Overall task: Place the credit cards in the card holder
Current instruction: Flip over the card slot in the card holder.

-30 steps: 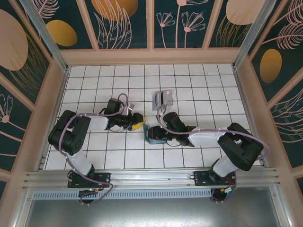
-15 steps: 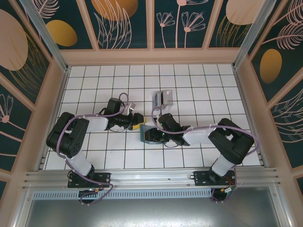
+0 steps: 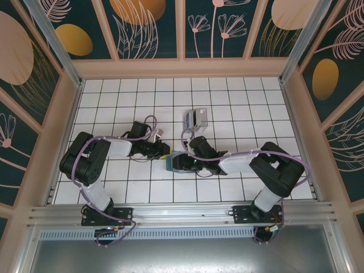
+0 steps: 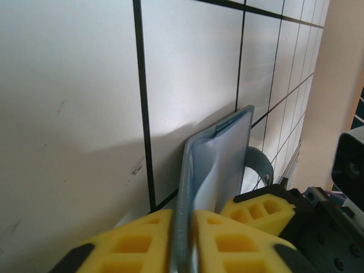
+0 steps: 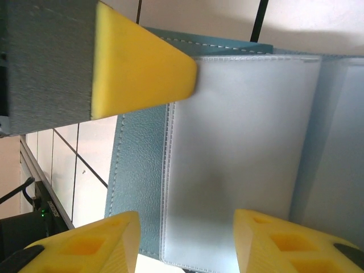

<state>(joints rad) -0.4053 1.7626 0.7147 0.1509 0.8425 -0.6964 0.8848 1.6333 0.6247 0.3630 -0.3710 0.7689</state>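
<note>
The left gripper (image 3: 164, 152) reaches in across the white tiled table (image 3: 114, 91). In its wrist view the yellow pads (image 4: 136, 239) are pinched tight on the thin edge of one flap of the card holder (image 3: 174, 162), which stands up on edge between them. Just to its right, near the middle of the table, the teal card holder lies spread open. Its clear inner pocket (image 5: 239, 148) faces up in the right wrist view, where a yellow pad of the left gripper touches the pocket's corner from the upper left.

The right gripper (image 3: 186, 163) is directly over the holder. Its jaws are well apart, one over the teal border and the other over the clear pocket, with nothing gripped between them.

The credit cards (image 3: 195, 119) lie a little beyond the holder, towards the back of the table. They are apart from both grippers and untouched.

By my reading, the step in hand is opening and steadying the holder, and no card has gone in yet. Next, the left gripper needs to keep the flap held. The right gripper then has to lift away, go back to the cluster, take one card by its edge and line it up with the mouth of the pocket.

There is one card holder. The cards form one grey-silver cluster of at least two; I cannot tell how many more.
</note>
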